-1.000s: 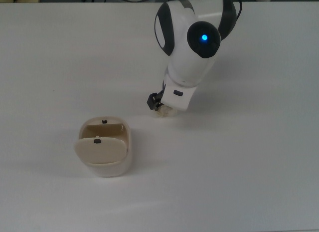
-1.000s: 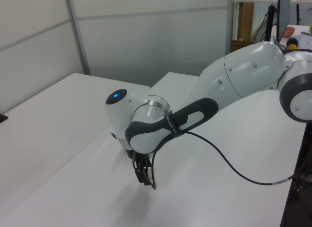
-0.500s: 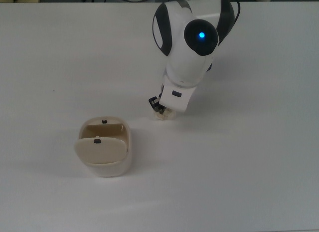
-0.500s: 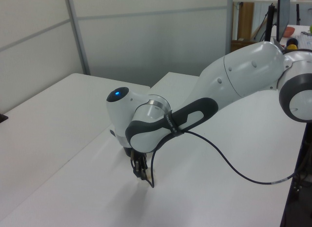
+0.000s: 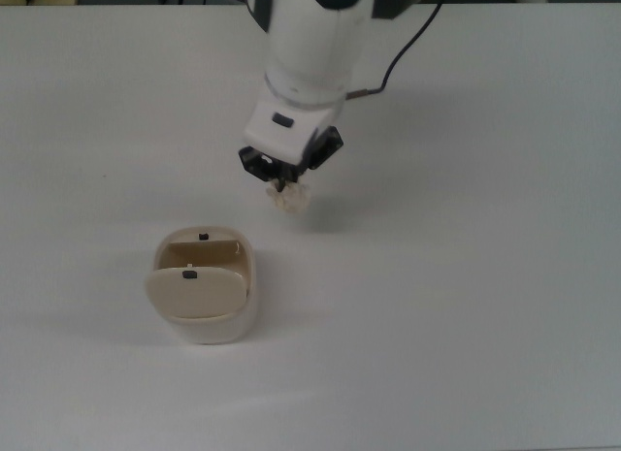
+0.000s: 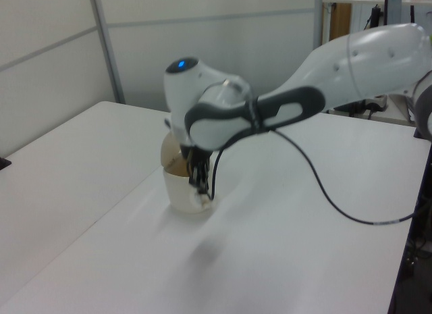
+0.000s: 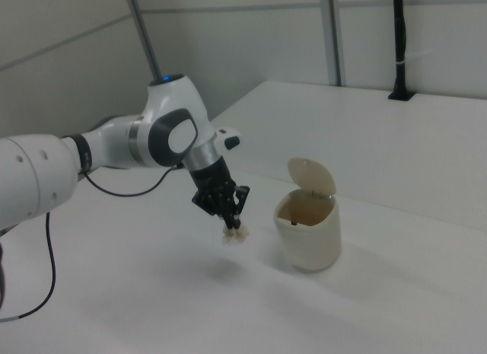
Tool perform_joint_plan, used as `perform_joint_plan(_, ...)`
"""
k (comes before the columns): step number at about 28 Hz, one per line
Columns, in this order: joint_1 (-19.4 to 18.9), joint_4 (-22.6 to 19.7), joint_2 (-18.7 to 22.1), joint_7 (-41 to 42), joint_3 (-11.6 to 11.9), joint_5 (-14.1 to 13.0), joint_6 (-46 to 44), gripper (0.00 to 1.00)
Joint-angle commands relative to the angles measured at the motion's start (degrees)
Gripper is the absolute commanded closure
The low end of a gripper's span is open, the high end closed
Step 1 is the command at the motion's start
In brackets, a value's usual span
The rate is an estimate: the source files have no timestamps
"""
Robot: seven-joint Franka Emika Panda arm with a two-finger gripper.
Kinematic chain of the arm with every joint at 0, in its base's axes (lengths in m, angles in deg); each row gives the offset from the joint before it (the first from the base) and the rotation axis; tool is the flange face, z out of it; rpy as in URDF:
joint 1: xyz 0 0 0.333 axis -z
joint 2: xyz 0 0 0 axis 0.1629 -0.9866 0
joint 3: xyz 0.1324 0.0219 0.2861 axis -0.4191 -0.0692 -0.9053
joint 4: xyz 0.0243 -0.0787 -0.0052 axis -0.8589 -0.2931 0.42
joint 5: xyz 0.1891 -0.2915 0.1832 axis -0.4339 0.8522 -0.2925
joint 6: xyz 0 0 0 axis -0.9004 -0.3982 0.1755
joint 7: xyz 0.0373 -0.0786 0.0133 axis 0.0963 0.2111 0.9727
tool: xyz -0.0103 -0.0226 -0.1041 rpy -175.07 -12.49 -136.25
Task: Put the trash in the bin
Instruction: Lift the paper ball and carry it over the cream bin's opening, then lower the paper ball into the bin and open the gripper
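The trash (image 5: 289, 200), a small off-white crumpled wad, is held between the fingertips of the gripper (image 5: 284, 185) and hangs in the air above the table (image 5: 466, 276); in the right view the trash (image 7: 234, 236) is clearly lifted, and a soft shadow lies on the table (image 7: 426, 164) under it. The two black fingers are closed on the top of the wad, so most of it sticks out below them. In the left view the gripper (image 6: 199, 189) points down in front of the bin (image 6: 177, 186), and the trash (image 6: 201, 202) is only a pale spot at the fingertips. The bin (image 5: 207, 288) is a cream-beige container with rounded corners, and it stands upright on the table, down and toward the top view's left from the trash, near but apart from it. Its rounded flap lid (image 7: 311, 177) is raised, so the inside is open to see; in the right view the bin (image 7: 308, 232) stands on the right view's right of the wad. The white arm (image 7: 114, 152) reaches in from the right view's left, with a black cable (image 6: 337, 199) hanging from it
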Motion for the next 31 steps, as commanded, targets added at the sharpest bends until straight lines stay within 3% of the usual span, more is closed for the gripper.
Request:
perform_joint_plan(1,3.61,-1.39,5.43,1.1,-0.05,-3.33,-1.51,0.87)
perform_joint_plan(4,5.28,-0.43,5.78,1.01,-0.05,-3.68,-1.08,0.87)
perform_joint_plan(7,7.91,0.81,5.17,1.19,0.04,-6.13,0.94,0.87)
perform_joint_plan(11,9.24,0.46,4.2,0.23,-0.05,-8.16,11.02,0.87)
perform_joint_plan(18,9.33,0.55,0.51,-3.38,-0.05,-8.25,20.71,0.85)
perform_joint_plan(23,9.59,0.63,-1.51,-2.77,-0.05,-7.81,24.5,0.78)
perform_joint_plan(25,9.94,0.72,-2.12,-2.68,-0.05,-7.55,25.55,0.64)
perform_joint_plan(26,10.03,0.72,-2.21,-2.68,-0.05,-7.46,25.82,0.45)
perform_joint_plan(27,9.94,0.72,-2.21,-2.77,-0.05,-7.63,25.91,0.12)
perform_joint_plan(28,9.94,0.72,-2.13,-2.77,0.04,-7.46,25.91,0.0)
perform_joint_plan(31,9.94,0.72,-2.04,-2.42,-0.05,-7.55,25.82,0.0)
